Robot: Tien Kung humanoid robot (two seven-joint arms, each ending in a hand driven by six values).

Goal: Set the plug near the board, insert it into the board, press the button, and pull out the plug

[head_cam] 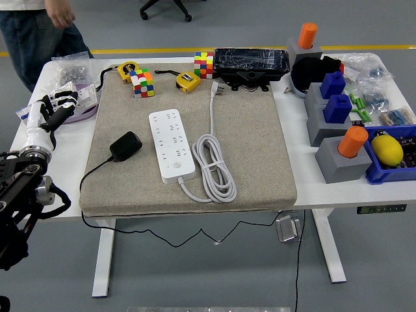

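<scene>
Nothing of the task is done: the black plug [126, 145] lies untouched on the mat's left part, just beside the white board [171, 144]. The left hand [47, 112] hovers over the table's left edge, fingers loosely spread, holding nothing.

Person [39, 32] at top left: we see only leg and one hand, rest cut off by top edge. Left arm [19, 195]: lower part runs off left edge. Left hand [49, 110]: fingers small, but we can tell they are half open. Right arm out of picture. Blue bin [396, 166] cut by right edge. Black cord [195, 234] from plug [125, 145] drops below table, end hidden. Bags [377, 71] at far right: stuff inside too small to tell. Chair [166, 6] at top: only wheels show.
</scene>
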